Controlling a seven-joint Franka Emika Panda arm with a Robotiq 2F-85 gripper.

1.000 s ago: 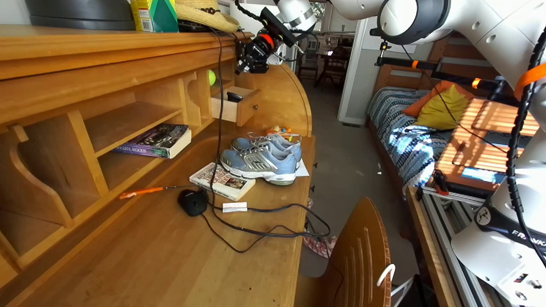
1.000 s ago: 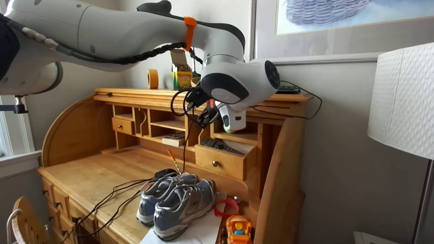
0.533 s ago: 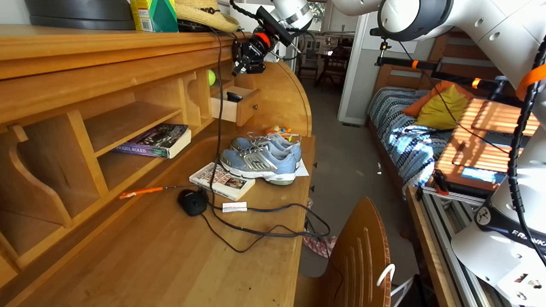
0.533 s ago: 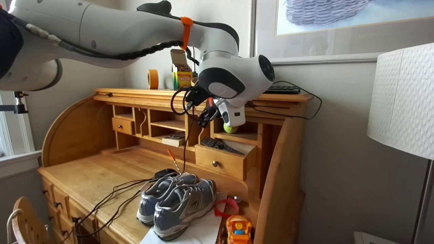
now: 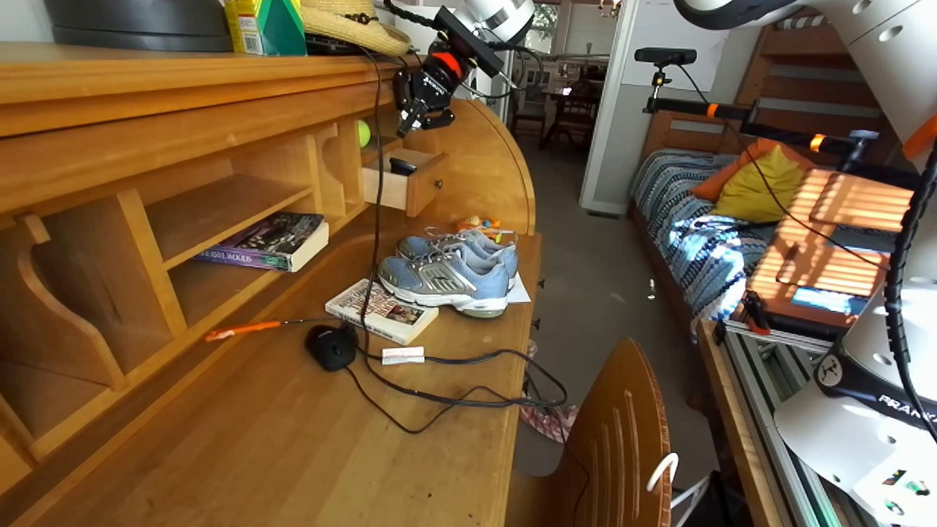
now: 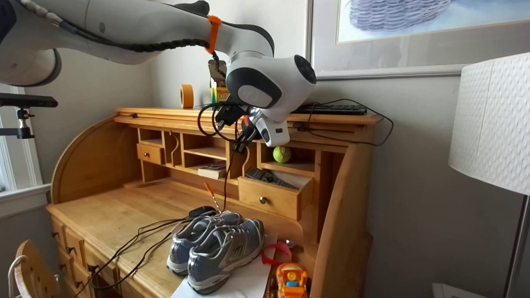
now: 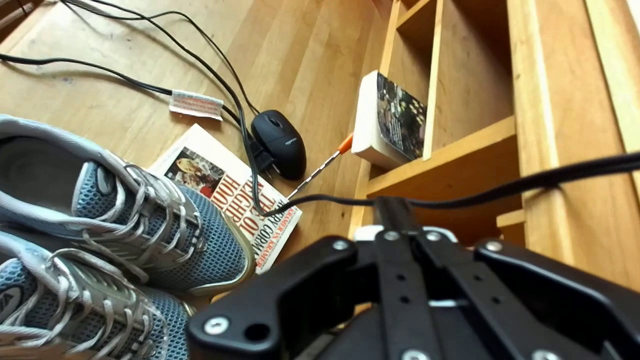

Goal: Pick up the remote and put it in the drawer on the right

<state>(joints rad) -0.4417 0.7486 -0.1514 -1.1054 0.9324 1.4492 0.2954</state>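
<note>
The remote (image 6: 269, 178) is a long dark bar with faint buttons. It lies in the open right-hand drawer (image 6: 271, 201), tilted, with part of it along the drawer's edge. In an exterior view only a dark end of the remote (image 5: 402, 166) shows above the side of the drawer (image 5: 426, 184). My gripper (image 7: 392, 212) is shut, its fingers meeting at the tips with nothing visible between them. In both exterior views the gripper (image 5: 406, 126) (image 6: 239, 148) hangs in the air above and to one side of the drawer, apart from the remote. The wrist view does not show the remote.
A black cord (image 7: 330, 200) hangs close by the fingertips in the wrist view. Blue-grey shoes (image 6: 223, 252), a white paperback (image 5: 382, 311) and a black mouse (image 5: 331, 347) are on the desk. A tennis ball (image 6: 282, 154) sits in the cubby above the drawer.
The arm has risen and shifted left in an exterior view, uncovering the tennis ball and more of the keyboard on top. The gripper has moved slightly away from the drawer. Remote and drawer are unchanged.
</note>
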